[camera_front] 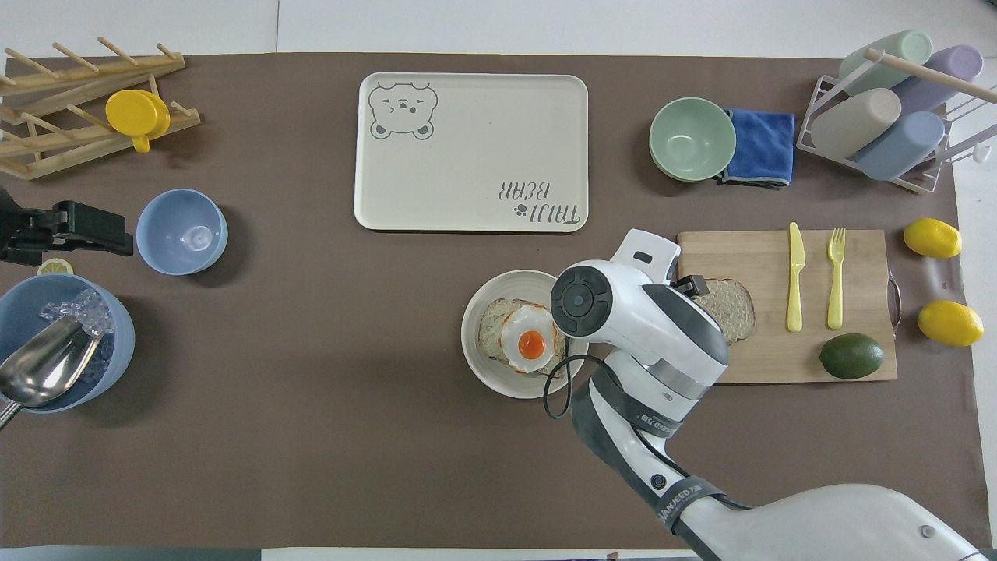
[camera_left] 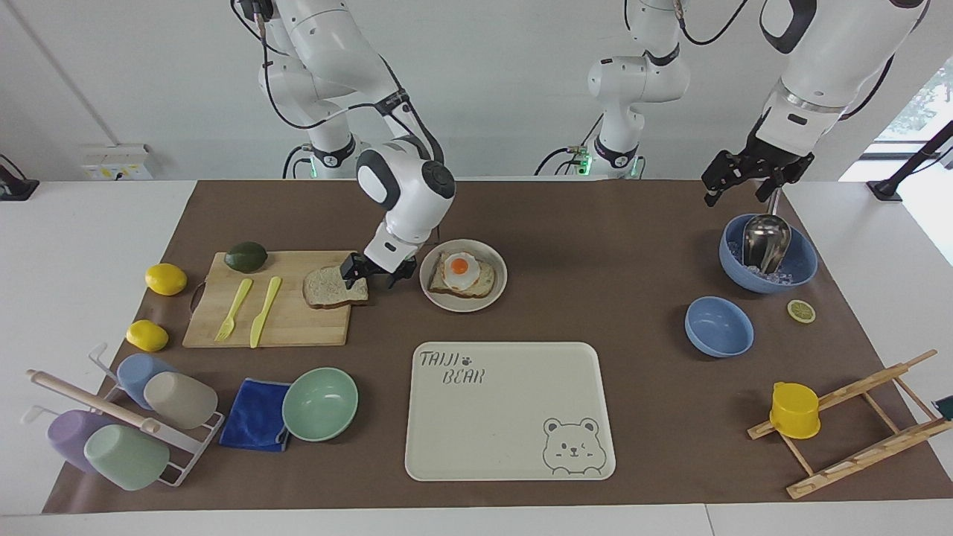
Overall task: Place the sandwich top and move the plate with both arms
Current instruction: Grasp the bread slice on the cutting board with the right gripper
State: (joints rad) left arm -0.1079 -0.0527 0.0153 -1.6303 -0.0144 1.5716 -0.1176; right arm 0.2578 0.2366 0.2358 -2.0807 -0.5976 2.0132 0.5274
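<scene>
Open right gripper [camera_left: 376, 271] at sandwich top [camera_left: 330, 287]

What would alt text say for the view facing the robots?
The right arm's open end effector reaches the edge of a bread slice on a wooden cutting board, beside a plate of egg toast. The left end effector waits above a blue bowl holding a scoop.
</scene>
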